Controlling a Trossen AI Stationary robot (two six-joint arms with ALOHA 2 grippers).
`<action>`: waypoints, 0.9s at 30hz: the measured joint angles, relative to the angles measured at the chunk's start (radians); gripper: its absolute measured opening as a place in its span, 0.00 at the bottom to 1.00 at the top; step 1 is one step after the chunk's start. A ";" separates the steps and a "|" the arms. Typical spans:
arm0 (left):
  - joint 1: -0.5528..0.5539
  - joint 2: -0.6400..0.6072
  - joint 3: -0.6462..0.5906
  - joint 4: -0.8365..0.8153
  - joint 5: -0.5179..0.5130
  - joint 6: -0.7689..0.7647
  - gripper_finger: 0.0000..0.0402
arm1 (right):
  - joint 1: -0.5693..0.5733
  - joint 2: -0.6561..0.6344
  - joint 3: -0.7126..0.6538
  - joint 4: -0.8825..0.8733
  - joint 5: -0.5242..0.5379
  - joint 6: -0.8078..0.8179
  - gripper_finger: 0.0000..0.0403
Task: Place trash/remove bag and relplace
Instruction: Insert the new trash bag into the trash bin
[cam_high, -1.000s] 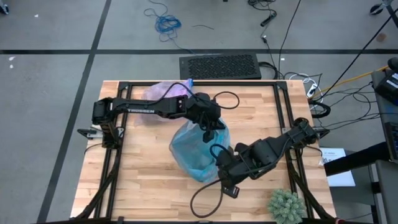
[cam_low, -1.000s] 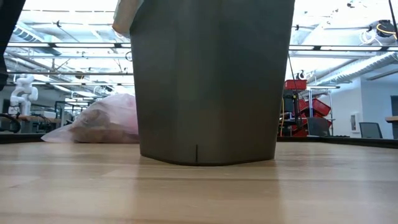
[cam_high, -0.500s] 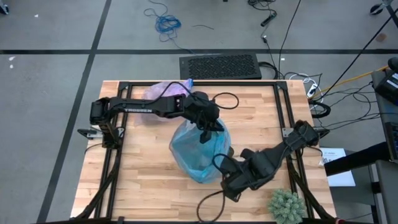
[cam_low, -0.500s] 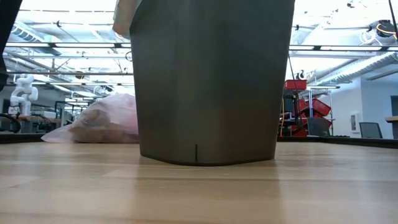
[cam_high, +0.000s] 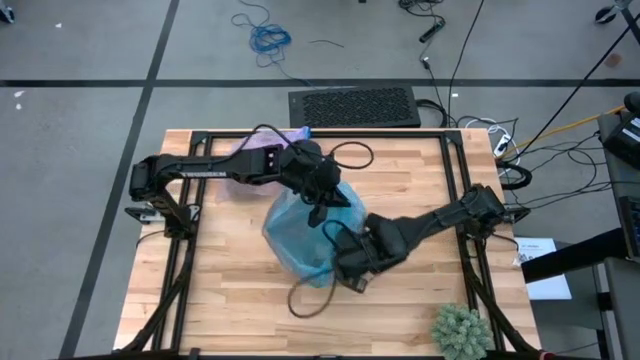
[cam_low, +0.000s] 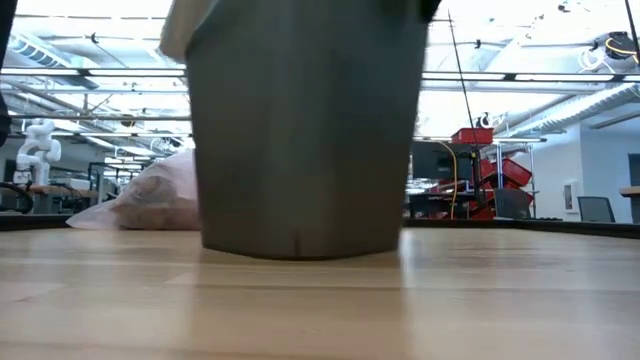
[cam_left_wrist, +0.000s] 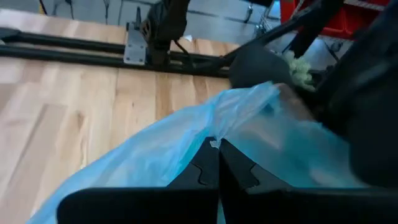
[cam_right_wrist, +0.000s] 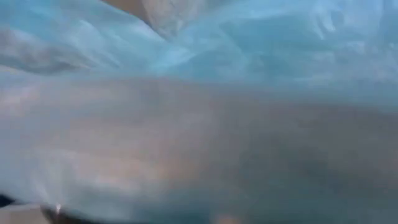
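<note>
**Blue plastic pinched at the bin's mouth**

Blue film is clamped in the left jaws, which are fully closed on the light blue bag at its far rim; the right jaws are closed too, pressed into the same bag's near side, though a grip there cannot be confirmed; the bag drapes over the grey bin at mid-worktop; the lavender-pink bag, with brown wads inside, lies on the worktop behind the bin, beneath the left arm; a green spiky plant sits at the near right corner.
</note>
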 joint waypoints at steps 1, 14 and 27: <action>0.001 -0.012 0.000 -0.006 -0.003 0.000 0.00 | -0.013 0.000 0.000 0.025 0.000 -0.034 0.00; 0.007 -0.197 0.000 -0.220 -0.128 -0.001 0.00 | -0.067 -0.076 0.150 -0.124 -0.007 -0.150 0.00; 0.012 -0.232 0.001 -0.256 -0.130 -0.087 0.00 | -0.170 -0.097 -0.056 -0.124 -0.015 -0.290 0.00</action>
